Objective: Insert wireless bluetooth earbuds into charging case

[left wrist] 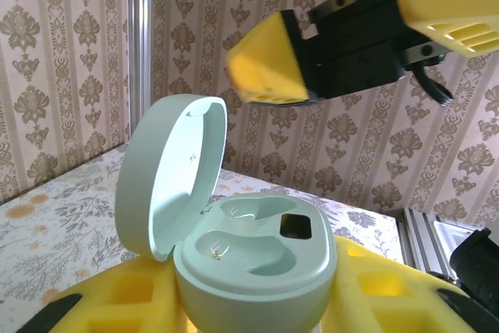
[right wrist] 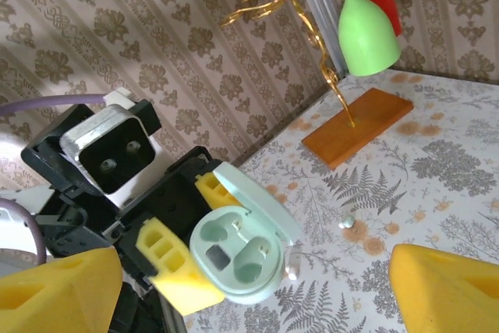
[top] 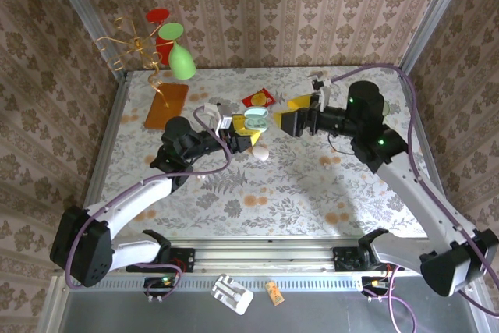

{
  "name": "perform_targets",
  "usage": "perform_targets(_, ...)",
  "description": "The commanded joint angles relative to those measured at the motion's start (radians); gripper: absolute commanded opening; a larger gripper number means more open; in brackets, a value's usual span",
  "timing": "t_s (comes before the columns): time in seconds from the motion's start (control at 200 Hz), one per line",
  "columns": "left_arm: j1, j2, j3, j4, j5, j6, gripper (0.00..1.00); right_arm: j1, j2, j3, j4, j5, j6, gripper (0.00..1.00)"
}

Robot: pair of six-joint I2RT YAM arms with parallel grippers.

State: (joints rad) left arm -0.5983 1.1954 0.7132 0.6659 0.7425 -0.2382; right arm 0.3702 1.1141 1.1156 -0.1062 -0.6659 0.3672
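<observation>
One pale mint-green oval plastic charging case (left wrist: 257, 271), lid raised, two wells exposed, is clamped between the yellow fingers of the left tool (left wrist: 249, 302). The right tool (top: 290, 112) hangs just beside it, fingers spread wide, gripping nothing. Two tiny white plastic earbuds lie on the floral surface (right wrist: 437, 169), apart from the case. One white oval case (top: 261, 152) lies near the left tool.

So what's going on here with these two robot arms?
The left arm's claw is holding a pale mint-green charging case with its lid open and both wells empty. The right arm's claw is open and empty, facing the case from close by. Two tiny white earbud-like pieces lie on the flowered table beyond the case, so nothing has been put in yet.
</observation>
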Motion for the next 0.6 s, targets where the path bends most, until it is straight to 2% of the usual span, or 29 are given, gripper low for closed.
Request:
perform_targets(0.0,0.012,-0.018,-0.021,0.069,-0.017,0.020,0.24,-0.029,-0.050,-0.081,-0.006,0.067,0.068,0.89)
perform_targets(0.18,0.021,-0.020,-0.045,0.095,-0.021,0.039,0.24,-0.105,-0.085,-0.170,-0.164,0.196,0.134,0.84)
perform_targets(0.36,0.025,-0.016,-0.059,0.119,-0.010,0.066,0.24,-0.141,-0.030,-0.225,-0.281,0.352,0.098,0.82)
perform_targets(0.595,0.025,-0.030,-0.086,0.138,0.016,0.092,0.24,-0.155,0.141,-0.243,-0.250,0.381,0.093,0.84)
